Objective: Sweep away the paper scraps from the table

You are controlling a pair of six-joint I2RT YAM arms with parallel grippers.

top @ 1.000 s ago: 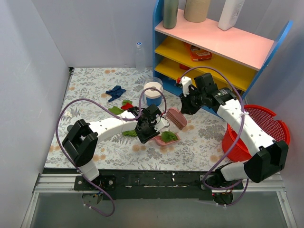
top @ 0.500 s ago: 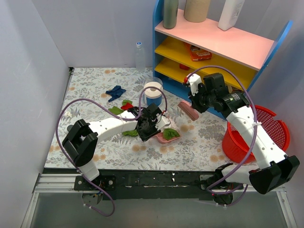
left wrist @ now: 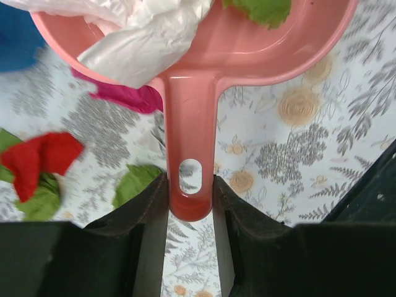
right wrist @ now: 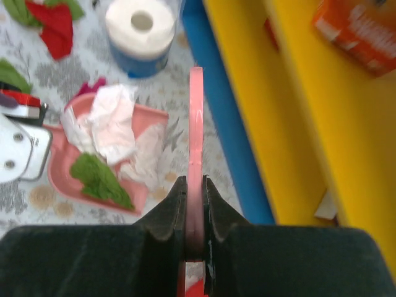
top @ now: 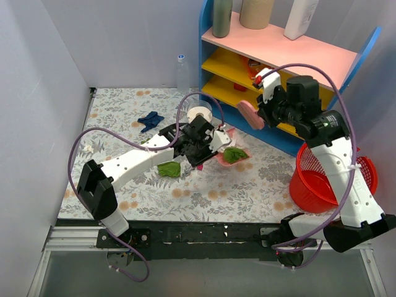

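Floral table (top: 117,108), blue shelf (top: 203,55), red basket (top: 318,189)

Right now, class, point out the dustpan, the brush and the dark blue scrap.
dustpan (left wrist: 189,136), left wrist view, its handle.
brush (top: 250,115), top external view, its head.
dark blue scrap (top: 150,120), top external view, its middle.

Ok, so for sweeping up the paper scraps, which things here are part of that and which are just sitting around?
In the job: paper scraps, dustpan in the left gripper, brush in the right gripper, table, possibly the red basket as bin.
Just lying about: paper roll in its blue cup, shelf, clear bottle, orange packet.
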